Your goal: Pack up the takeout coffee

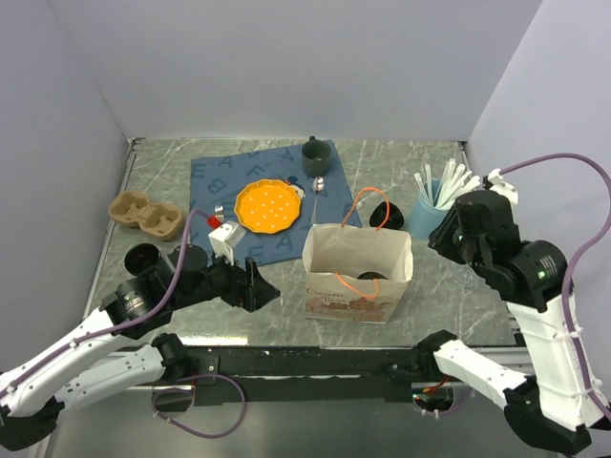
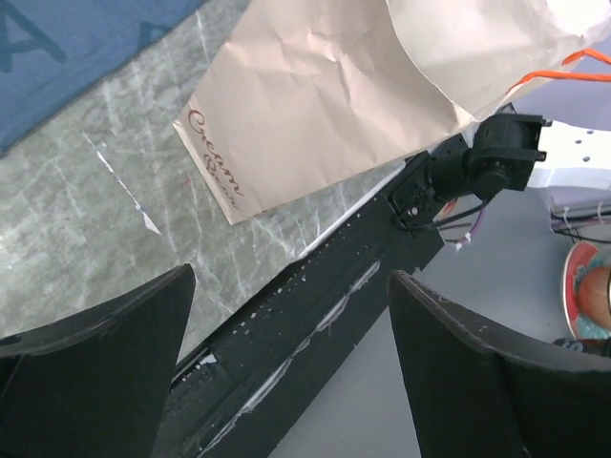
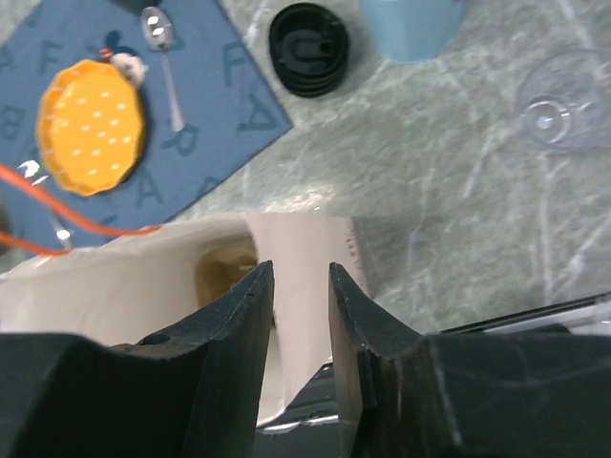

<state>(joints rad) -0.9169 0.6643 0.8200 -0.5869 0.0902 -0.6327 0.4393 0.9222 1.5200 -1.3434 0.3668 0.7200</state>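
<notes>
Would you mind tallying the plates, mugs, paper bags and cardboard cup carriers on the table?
plate: 1
mug: 1
paper bag: 1
cup carrier: 1
Total: 4

White links (image 1: 67, 348), blk joints (image 1: 129, 301) & claws (image 2: 291, 275) (image 3: 301, 272), purple cables (image 1: 554, 159).

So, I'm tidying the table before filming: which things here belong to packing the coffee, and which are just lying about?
Job, probably: paper bag, cardboard cup carrier, black lid beside the bag.
Lying about: orange plate, spoon, blue mat, dark mug.
</notes>
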